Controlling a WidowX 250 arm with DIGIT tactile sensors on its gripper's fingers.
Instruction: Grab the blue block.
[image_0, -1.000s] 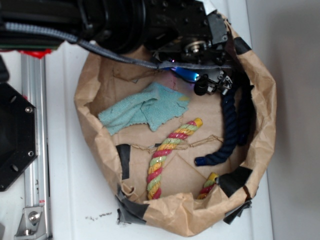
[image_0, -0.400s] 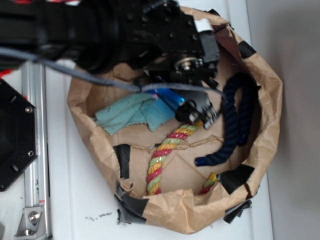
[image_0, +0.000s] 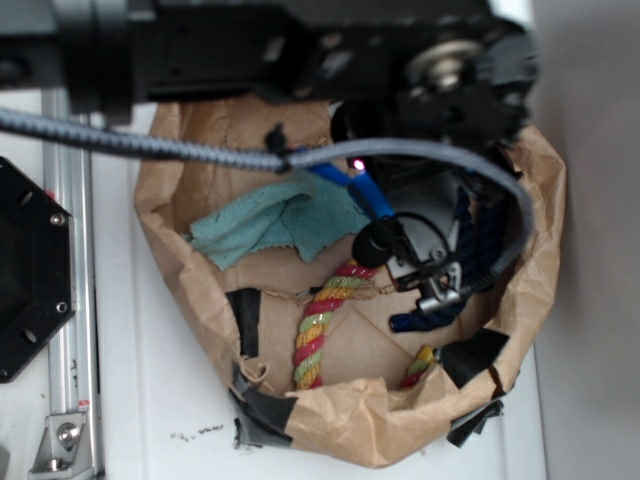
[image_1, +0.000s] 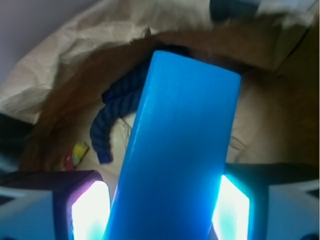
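Tool clamped on the blue block, one finger at each long side | arm reaches in from the top of the exterior view, wrist tilted over the paper bag | blue block held above the teal cloth and navy rope, clear of the bag floor

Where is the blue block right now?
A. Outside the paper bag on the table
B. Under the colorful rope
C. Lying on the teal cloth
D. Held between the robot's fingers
D. In the wrist view the blue block fills the space between the two fingers, and the exterior view shows it up at the gripper, above the cloth.
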